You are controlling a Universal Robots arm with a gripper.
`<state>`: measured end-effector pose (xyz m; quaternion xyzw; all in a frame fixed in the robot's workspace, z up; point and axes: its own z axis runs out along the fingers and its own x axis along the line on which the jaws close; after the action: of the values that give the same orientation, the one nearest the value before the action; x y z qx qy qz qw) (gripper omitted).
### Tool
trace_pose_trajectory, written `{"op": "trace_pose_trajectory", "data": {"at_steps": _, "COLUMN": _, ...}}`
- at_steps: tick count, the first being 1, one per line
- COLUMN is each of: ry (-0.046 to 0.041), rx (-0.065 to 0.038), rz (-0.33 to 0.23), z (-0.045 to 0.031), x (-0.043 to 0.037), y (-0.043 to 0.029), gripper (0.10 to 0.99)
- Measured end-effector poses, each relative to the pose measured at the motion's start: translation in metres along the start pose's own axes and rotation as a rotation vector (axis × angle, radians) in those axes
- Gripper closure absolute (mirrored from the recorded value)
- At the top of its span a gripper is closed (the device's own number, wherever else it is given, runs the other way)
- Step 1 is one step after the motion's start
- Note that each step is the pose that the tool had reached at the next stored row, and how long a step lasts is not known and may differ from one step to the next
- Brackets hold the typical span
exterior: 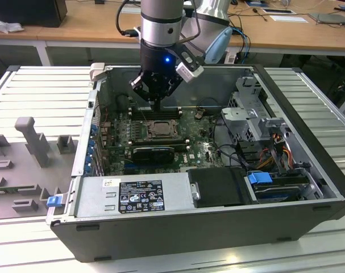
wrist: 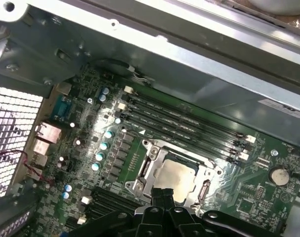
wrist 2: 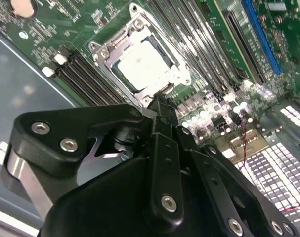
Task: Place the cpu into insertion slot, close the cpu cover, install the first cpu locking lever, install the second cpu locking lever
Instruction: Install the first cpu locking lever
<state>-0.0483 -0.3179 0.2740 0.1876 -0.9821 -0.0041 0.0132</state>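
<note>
The pale silver cpu [wrist 2: 142, 66] [wrist: 177, 175] lies flat in the insertion slot [exterior: 159, 129] on the green motherboard [exterior: 195, 151]. The cpu cover [wrist 2: 111, 69] [wrist: 153, 167] is folded down around the chip, which shows through the cover's window. My gripper [exterior: 156, 106] [wrist 2: 162, 104] [wrist: 162, 193] hangs inside the computer case, its fingers pressed together with nothing between them. Its tips hover above the socket. They do not touch a locking lever.
Long black memory slots [wrist: 189, 126] run beside the socket. A long black card [exterior: 154, 152] lies just in front of it in the exterior view. The power supply [exterior: 132, 196], drive cage [exterior: 249, 114] and case walls [exterior: 81, 153] enclose the space. A grey fixture [exterior: 33, 139] stands outside at the exterior view's left.
</note>
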Motion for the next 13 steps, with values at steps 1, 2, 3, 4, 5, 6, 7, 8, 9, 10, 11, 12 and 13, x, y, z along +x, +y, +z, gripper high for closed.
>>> {"op": "trace_pose_trajectory", "data": {"at_steps": 1, "ry": 0.0, "rx": 0.0, "rz": 0.0, "z": 0.0, "x": 0.0011, "y": 0.0005, "gripper": 0.98}}
{"op": "trace_pose_trajectory", "data": {"at_steps": 2, "ry": 0.0001, "rx": 0.0, "rz": 0.0, "z": 0.0, "x": 0.0027, "y": 0.0011, "gripper": 0.98}}
{"op": "trace_pose_trajectory", "data": {"at_steps": 3, "ry": 0.0001, "rx": 0.0, "rz": 0.0, "z": 0.0001, "x": 0.0043, "y": 0.0017, "gripper": 0.98}}
{"op": "trace_pose_trajectory", "data": {"at_steps": 4, "ry": 0.0, "rx": 0.0, "rz": 0.0, "z": 0.0002, "x": 0.0063, "y": 0.0025, "gripper": 0.98}}
{"op": "trace_pose_trajectory", "data": {"at_steps": 5, "ry": 0.0001, "rx": 0.0, "rz": 0.0, "z": 0.0002, "x": 0.0089, "y": 0.0035, "gripper": 0.98}}
{"op": "trace_pose_trajectory", "data": {"at_steps": 6, "ry": 0.0, "rx": 0.0, "rz": 0.0, "z": 0.0003, "x": 0.0105, "y": 0.0041, "gripper": 0.98}}
{"op": "trace_pose_trajectory", "data": {"at_steps": 7, "ry": -0.0002, "rx": 0.0, "rz": 0.0, "z": 0.0004, "x": 0.0119, "y": 0.0047, "gripper": 0.98}}
{"op": "trace_pose_trajectory", "data": {"at_steps": 8, "ry": -0.0002, "rx": 0.0, "rz": 0.003, "z": 0.0004, "x": 0.0124, "y": 0.005, "gripper": 0.98}}
{"op": "trace_pose_trajectory", "data": {"at_steps": 9, "ry": -0.0002, "rx": 0.0, "rz": 0.007, "z": 0.0004, "x": 0.0125, "y": 0.005, "gripper": 0.98}}
{"op": "trace_pose_trajectory", "data": {"at_steps": 10, "ry": -0.0002, "rx": 0.0, "rz": 0.017, "z": 0.0004, "x": 0.0126, "y": 0.005, "gripper": 0.98}}
{"op": "trace_pose_trajectory", "data": {"at_steps": 11, "ry": -0.0005, "rx": -0.001, "rz": 0.033, "z": 0.0004, "x": 0.0126, "y": 0.005, "gripper": 0.98}}
{"op": "trace_pose_trajectory", "data": {"at_steps": 12, "ry": -0.0007, "rx": -0.001, "rz": 0.051, "z": 0.0004, "x": 0.0126, "y": 0.005, "gripper": 0.98}}
{"op": "trace_pose_trajectory", "data": {"at_steps": 13, "ry": -0.001, "rx": -0.002, "rz": 0.07, "z": 0.0005, "x": 0.0126, "y": 0.005, "gripper": 0.98}}
